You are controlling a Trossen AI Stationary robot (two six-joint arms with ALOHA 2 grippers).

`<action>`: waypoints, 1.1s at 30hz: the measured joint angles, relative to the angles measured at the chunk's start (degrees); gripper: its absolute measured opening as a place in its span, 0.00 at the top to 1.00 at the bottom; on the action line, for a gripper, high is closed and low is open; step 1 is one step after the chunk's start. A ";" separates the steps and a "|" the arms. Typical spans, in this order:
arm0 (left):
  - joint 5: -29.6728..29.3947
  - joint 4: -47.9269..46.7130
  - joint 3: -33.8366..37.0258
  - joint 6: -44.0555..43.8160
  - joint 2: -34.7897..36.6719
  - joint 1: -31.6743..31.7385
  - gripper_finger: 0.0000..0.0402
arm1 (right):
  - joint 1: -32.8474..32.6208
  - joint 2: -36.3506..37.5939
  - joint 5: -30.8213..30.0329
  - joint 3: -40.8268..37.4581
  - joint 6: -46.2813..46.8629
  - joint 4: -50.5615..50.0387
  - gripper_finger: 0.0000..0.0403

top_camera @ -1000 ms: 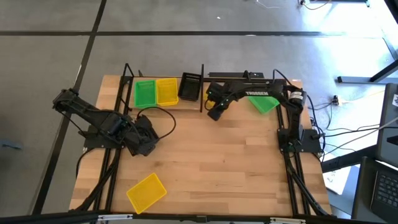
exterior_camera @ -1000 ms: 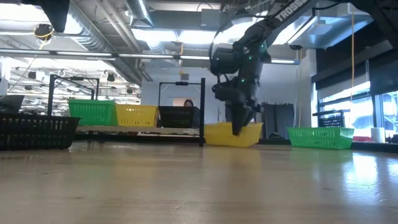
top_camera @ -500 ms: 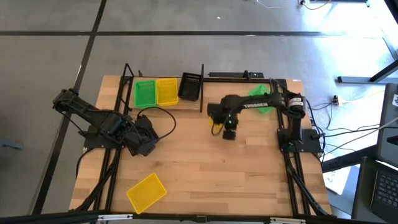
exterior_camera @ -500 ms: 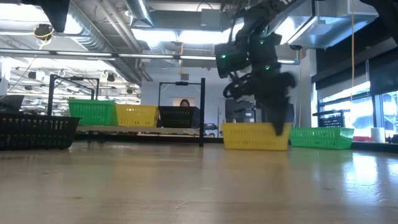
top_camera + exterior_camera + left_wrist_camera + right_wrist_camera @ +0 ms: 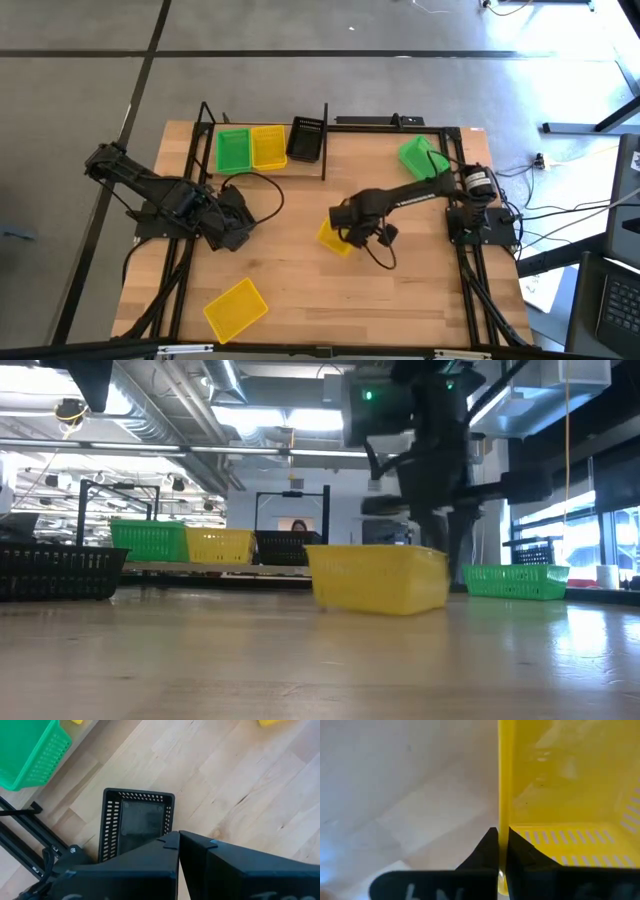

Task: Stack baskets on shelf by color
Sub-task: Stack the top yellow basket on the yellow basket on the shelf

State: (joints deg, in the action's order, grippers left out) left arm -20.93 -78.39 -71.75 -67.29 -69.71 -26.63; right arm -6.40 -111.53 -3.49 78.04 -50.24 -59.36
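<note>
the right claw (image 5: 499, 851) is clamped on the thin side wall of a yellow basket (image 5: 333, 237) near the middle of the bench (image 5: 300, 290), well apart from the shelf (image 5: 262, 171). to do this carry well, i'd keep the basket level, clear the black posts and nest it squarely in the shelf's yellow one (image 5: 268, 146). it's glossy plastic, rectangular, with slotted sides. the left claw (image 5: 178, 841) waits, pressed together, over a black basket (image 5: 136, 822).
</note>
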 joint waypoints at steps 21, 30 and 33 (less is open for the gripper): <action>-0.02 0.06 0.00 -1.05 0.00 -0.02 1.00 | -1.79 -0.24 2.91 0.93 0.67 5.85 0.74; -0.02 0.03 0.00 -2.92 0.00 -0.02 1.00 | -1.78 -0.22 3.76 12.81 7.67 -5.59 0.73; -0.28 0.02 0.00 -1.93 0.00 0.01 1.00 | -1.76 -0.20 3.76 17.26 8.76 -8.31 0.73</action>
State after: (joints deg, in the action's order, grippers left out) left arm -21.21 -78.37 -71.75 -69.22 -69.71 -26.62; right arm -8.16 -111.72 0.27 95.30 -41.49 -67.67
